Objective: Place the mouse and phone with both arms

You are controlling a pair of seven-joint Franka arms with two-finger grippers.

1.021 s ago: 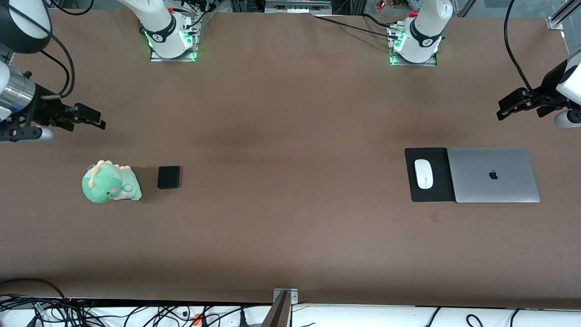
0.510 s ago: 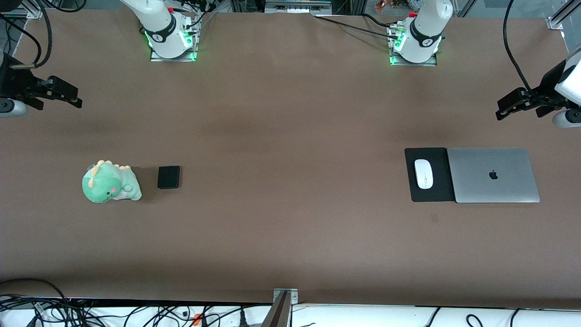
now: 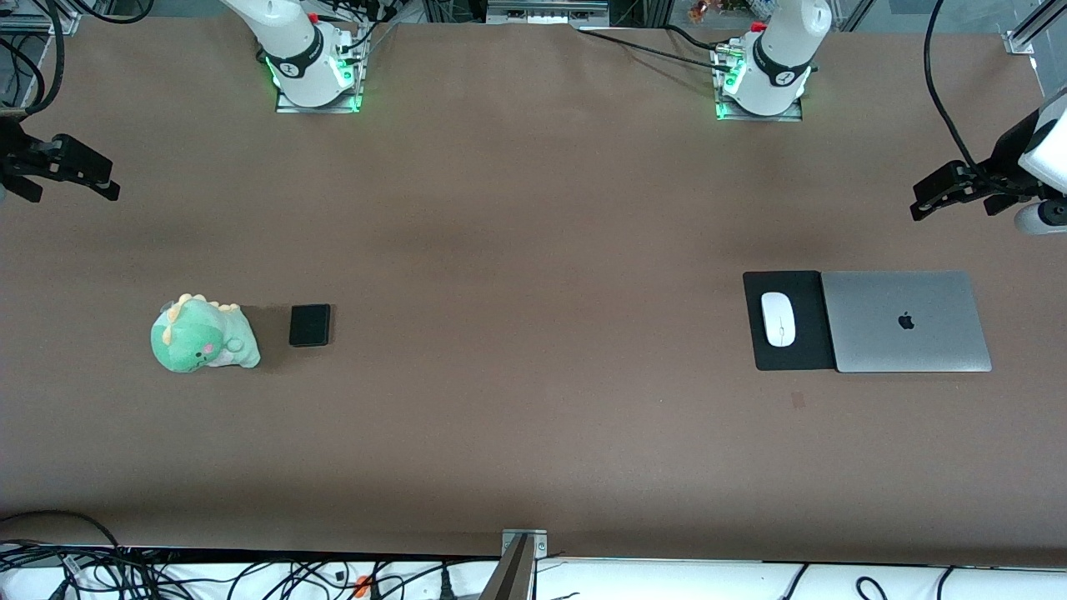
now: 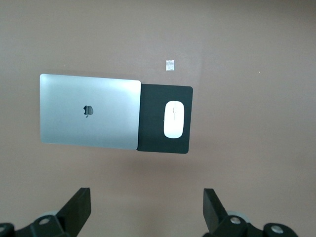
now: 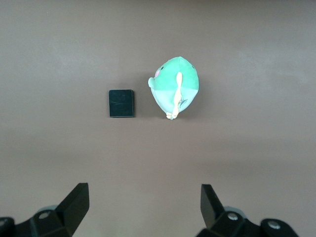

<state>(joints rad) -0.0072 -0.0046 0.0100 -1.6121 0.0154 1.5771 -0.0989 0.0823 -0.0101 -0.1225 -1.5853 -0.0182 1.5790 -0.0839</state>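
Observation:
The white mouse rests on a black mouse pad toward the left arm's end of the table. The black phone lies flat toward the right arm's end, beside a green plush. My left gripper hangs open and empty over bare table at the left arm's end, apart from the mouse. My right gripper hangs open and empty over bare table at the right arm's end, apart from the phone.
A shut silver laptop lies against the mouse pad. The green plush dinosaur sits a short gap from the phone. A small pale mark is on the table nearer the front camera than the pad.
My right gripper has risen at the right arm's end, away from the plush and phone. The left gripper has hardly moved.

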